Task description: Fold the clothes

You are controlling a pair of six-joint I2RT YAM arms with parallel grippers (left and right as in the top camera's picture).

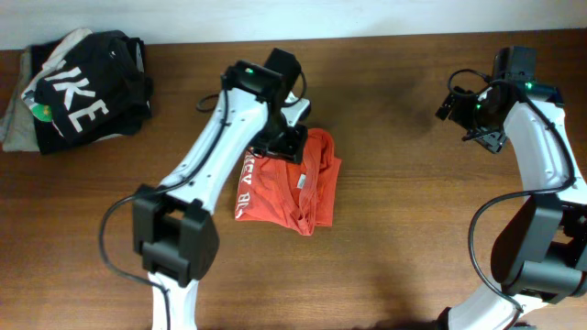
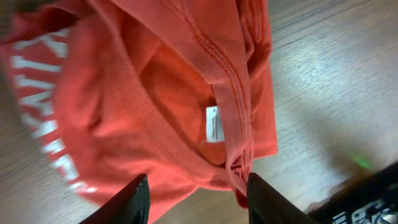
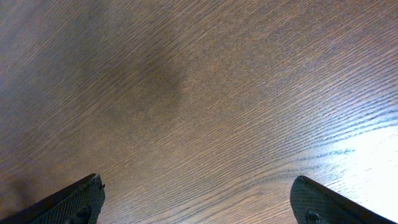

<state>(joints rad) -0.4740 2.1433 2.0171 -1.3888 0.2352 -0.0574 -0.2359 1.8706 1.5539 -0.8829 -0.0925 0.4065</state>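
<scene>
Left gripper hung right over the crumpled red-orange T-shirt, fingers spread apart with the neck label and collar seam showing between them — nothing pinched. Far left on the table a black garment with white letters lay on top of a grey-beige garment, well apart from the T-shirt bunched at centre. Right gripper sat far right over plain wood — fingers wide apart, holding nothing.
</scene>
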